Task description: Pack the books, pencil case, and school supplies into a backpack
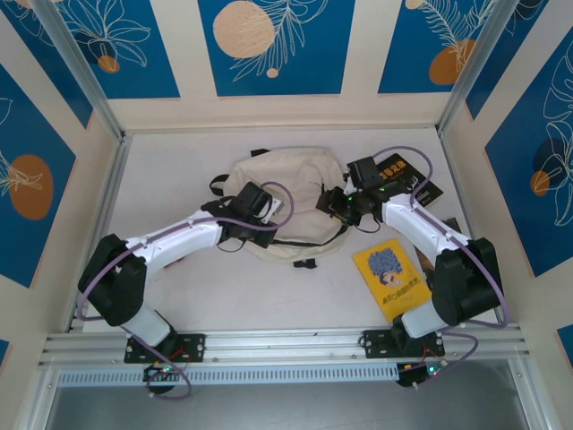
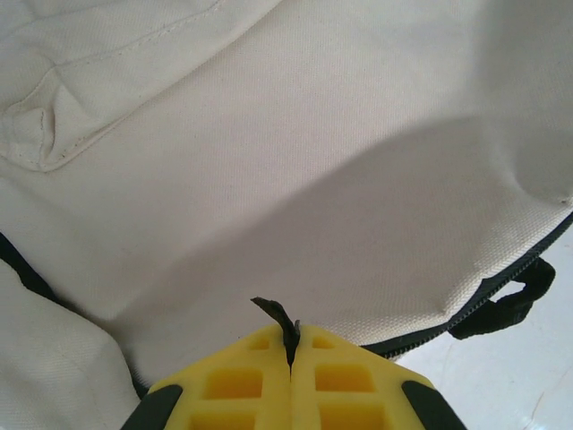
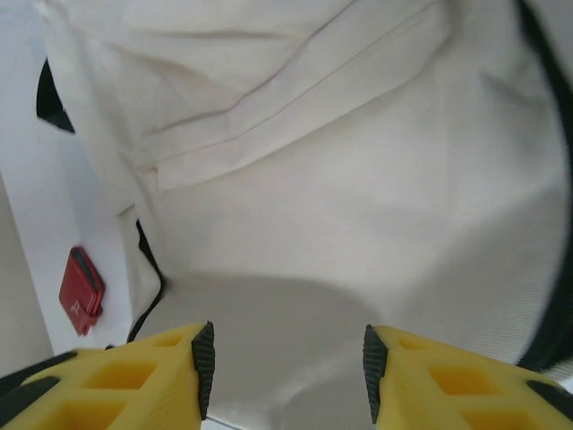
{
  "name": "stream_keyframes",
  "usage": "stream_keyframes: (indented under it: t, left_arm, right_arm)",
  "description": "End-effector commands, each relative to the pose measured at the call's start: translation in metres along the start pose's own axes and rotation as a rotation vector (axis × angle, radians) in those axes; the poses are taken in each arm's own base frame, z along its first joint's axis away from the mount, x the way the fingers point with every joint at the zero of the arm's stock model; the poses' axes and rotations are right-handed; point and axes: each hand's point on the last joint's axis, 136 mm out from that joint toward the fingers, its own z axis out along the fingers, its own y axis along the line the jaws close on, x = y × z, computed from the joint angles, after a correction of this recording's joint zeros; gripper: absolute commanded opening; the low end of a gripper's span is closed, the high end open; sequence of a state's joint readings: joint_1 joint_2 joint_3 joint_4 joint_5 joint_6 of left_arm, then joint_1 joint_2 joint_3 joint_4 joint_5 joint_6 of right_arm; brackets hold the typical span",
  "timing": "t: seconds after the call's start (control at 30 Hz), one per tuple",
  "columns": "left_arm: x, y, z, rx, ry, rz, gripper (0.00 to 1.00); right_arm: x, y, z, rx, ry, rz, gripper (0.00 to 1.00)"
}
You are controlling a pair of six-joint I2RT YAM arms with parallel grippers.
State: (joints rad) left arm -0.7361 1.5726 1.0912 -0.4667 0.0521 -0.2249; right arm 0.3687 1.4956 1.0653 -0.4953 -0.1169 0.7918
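Cream canvas of the backpack (image 1: 286, 188) sits right in front of both arms. The left fingers (image 2: 242, 381) are pinched together on a little black tab (image 2: 276, 315) at its zipper edge. The right fingers (image 3: 161, 367) stand apart, holding nothing. A yellow book (image 1: 388, 279) lies flat on the counter (image 1: 170, 170), closest to the right arm.

A lab test booth: a white table (image 1: 179, 170) walled by blue leaf-patterned panels (image 1: 273, 45) on aluminium framing (image 1: 286, 345).

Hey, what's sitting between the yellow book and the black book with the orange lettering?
In the top view, the right arm's white forearm crosses the stretch between the yellow book and the black book.
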Motion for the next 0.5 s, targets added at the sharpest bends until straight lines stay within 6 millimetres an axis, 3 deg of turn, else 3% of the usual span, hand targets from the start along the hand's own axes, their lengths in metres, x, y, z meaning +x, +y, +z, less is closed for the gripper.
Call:
stream_keyframes:
  t: [0.0,0.17,0.33,0.47]
  left_arm:
    - [-0.009,-0.004,0.001,0.010,-0.016,0.031,0.00]
    - [-0.007,0.002,0.006,-0.020,0.007,0.038,0.00]
    - [-0.010,0.002,0.008,-0.014,0.003,0.044,0.00]
    - [-0.011,0.003,0.009,-0.011,0.002,0.046,0.00]
  right_arm:
    - [0.021,0.015,0.002,-0.019,0.085,-0.002,0.49]
    - [0.039,-0.014,-0.006,0.136,0.061,0.189,0.51]
    - [0.056,-0.050,-0.019,0.240,-0.026,0.339,0.64]
    - [0.064,-0.046,-0.009,0.149,-0.008,0.380,0.75]
